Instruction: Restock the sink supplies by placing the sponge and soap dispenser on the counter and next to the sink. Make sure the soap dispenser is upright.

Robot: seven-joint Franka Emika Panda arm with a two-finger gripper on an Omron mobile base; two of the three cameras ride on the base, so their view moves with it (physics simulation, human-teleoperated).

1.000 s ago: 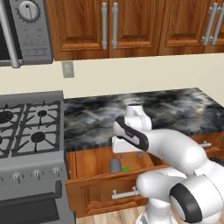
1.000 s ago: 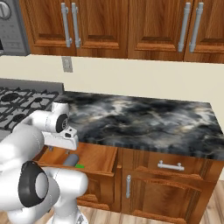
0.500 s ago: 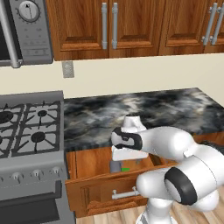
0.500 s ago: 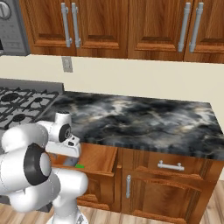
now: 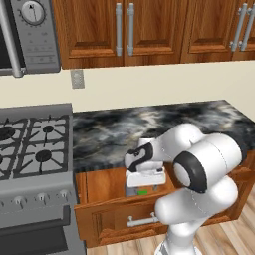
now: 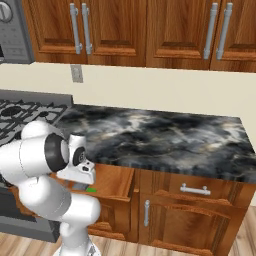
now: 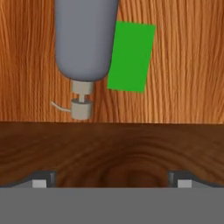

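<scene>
While the arm is bent down over the open drawer (image 5: 107, 196), the hand (image 7: 112, 179) hangs inside it with its two fingertips (image 7: 39, 180) spread wide apart and nothing between them. Looking down from the hand, the soap dispenser (image 7: 86, 41) is lying on its side on the drawer's wooden bottom, pump end pointing toward the drawer's front wall, thin nozzle sticking off to one side. The sponge (image 7: 131, 57) lies flat right beside it, its edge touching or slipping just under the bottle's grey body, hard to say which. From the base cameras you can only catch a sliver of green sponge (image 5: 143, 191) under the wrist, also peeking out in the right view (image 6: 91, 189). So both things are down in the drawer, below the black marbled bench (image 5: 124, 132), which sits right next to the gas stove (image 5: 32, 144). Wooden wall cabinets (image 6: 150, 30) run above.
</scene>
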